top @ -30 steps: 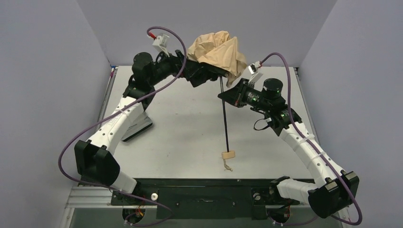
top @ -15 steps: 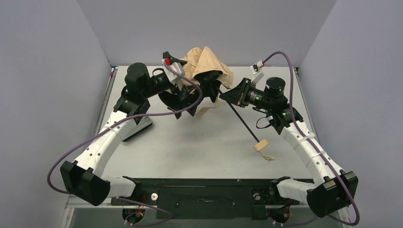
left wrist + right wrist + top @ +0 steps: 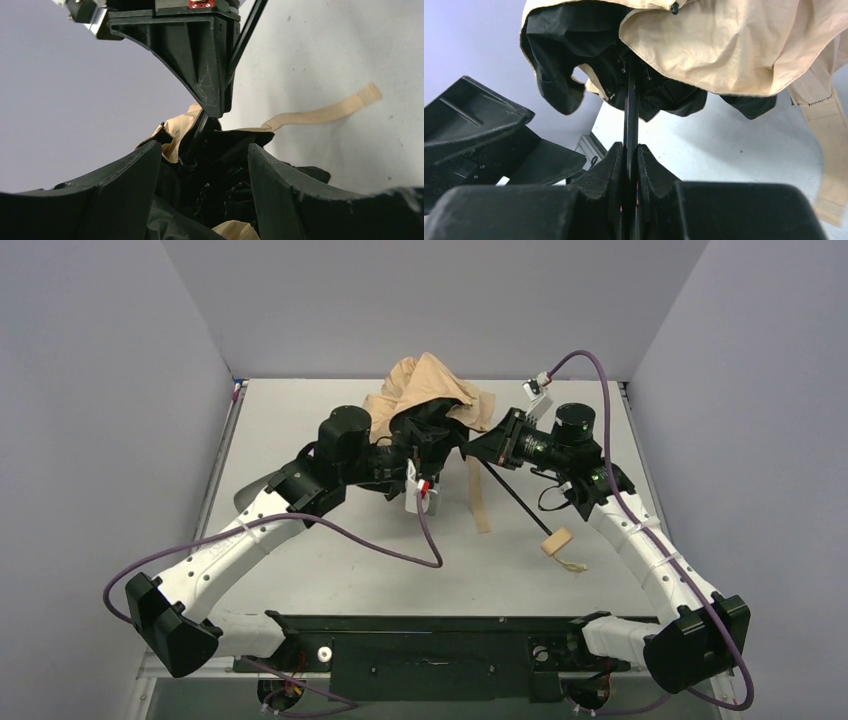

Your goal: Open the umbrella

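Observation:
The umbrella hangs above the back of the table, its peach-tan canopy (image 3: 425, 380) still crumpled and its black inside showing in the right wrist view (image 3: 574, 45). Its thin black shaft (image 3: 515, 502) slants down to the right to the tan handle (image 3: 556, 541), just above the table. My right gripper (image 3: 478, 452) is shut on the shaft (image 3: 630, 100) just under the canopy. My left gripper (image 3: 437, 435) comes in from the left, its jaws closed partway round the black bunch of ribs and fabric (image 3: 220, 185). A tan strap (image 3: 480, 502) hangs down.
The left arm's purple cable (image 3: 400, 545) loops low over the middle of the table. Grey walls stand close on both sides and at the back. A black rail (image 3: 430, 640) holding the arm bases runs along the front edge.
My left arm has swung down and right, turning its wrist over, and the canopy has come lower with it. The shaft has tilted, so the handle has moved right.

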